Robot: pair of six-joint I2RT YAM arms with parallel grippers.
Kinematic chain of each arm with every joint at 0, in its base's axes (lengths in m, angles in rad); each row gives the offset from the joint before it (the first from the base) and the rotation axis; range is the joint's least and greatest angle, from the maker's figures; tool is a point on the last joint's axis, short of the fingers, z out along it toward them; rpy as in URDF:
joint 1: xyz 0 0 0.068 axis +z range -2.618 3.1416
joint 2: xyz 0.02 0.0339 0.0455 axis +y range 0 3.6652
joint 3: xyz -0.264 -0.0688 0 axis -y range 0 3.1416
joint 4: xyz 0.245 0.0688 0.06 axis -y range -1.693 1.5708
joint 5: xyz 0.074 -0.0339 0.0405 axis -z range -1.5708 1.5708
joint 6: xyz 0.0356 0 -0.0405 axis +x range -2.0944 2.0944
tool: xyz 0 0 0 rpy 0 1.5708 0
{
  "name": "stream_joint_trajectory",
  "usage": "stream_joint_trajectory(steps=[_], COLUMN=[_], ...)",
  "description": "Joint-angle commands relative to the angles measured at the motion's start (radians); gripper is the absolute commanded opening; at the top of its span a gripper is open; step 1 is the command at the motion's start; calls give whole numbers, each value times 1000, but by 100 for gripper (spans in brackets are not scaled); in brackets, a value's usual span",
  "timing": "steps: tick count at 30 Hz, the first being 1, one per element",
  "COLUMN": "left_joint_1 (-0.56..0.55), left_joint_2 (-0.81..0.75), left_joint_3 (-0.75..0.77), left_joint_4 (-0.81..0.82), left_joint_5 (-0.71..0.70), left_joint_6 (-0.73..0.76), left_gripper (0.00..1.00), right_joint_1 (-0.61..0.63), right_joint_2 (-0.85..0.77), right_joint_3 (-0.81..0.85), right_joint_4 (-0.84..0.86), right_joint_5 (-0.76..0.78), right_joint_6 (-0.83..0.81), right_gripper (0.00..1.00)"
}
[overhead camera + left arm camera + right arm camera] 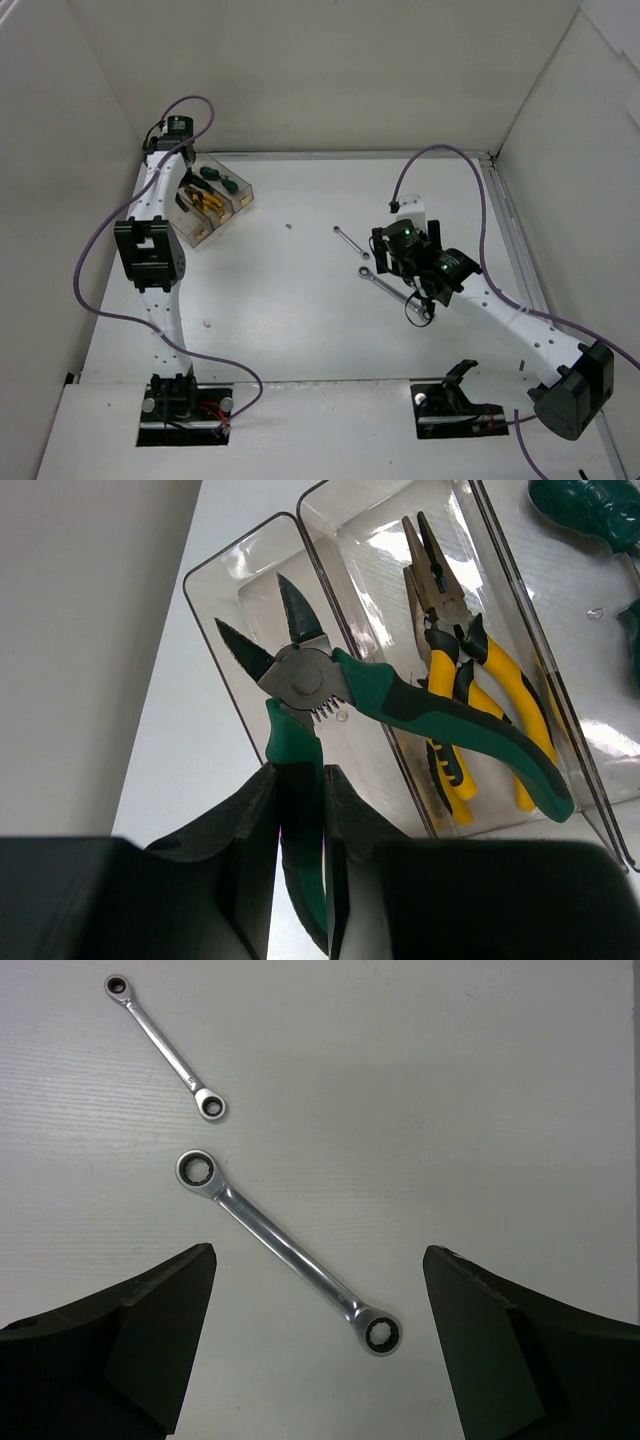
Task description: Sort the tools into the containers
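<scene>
Wrenches (288, 1255) lie on a white table (300, 320), white walls (300, 70) around.

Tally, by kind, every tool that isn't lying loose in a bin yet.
Silver wrenches, on the table: 2
Green-handled cutters, held in the left gripper: 1
Total: 3

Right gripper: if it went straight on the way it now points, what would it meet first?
Most likely the larger wrench, lying diagonally on the table between the open jaws of the right gripper. The smaller wrench lies outside that line. Height above the table is unclear.
</scene>
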Motion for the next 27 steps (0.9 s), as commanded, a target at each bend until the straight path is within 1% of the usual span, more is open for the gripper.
stream_joint_trajectory(steps=[1, 6, 14, 19, 21, 23, 27], left_joint_1=[-1, 8, 8, 8, 8, 8, 8], left_joint_2=[-10, 40, 64, 92, 93, 93, 86], left_joint_3=[74, 120, 111, 111, 103, 103, 100], left_joint_4=[17, 11, 42, 39, 42, 48, 57], left_joint_5=[-32, -3, 89, 105, 114, 125, 143], left_joint_6=[34, 36, 8, -10, -21, -30, -52], left_gripper=[0, 0, 4, 5, 9, 9, 16], right_joint_1=[-15, -23, -24, -21, -23, -21, -26], right_joint_2=[3, 6, 32, 37, 29, 31, 34], right_joint_3=[8, 5, 12, 14, 8, 3, 3], right_joint_4=[45, 47, 47, 45, 44, 44, 45], right_joint_5=[-2, -10, -23, -16, -14, -13, -19], right_joint_6=[-8, 1, 9, 9, 10, 12, 17], right_gripper=[83, 83, 83, 83, 83, 83, 83])
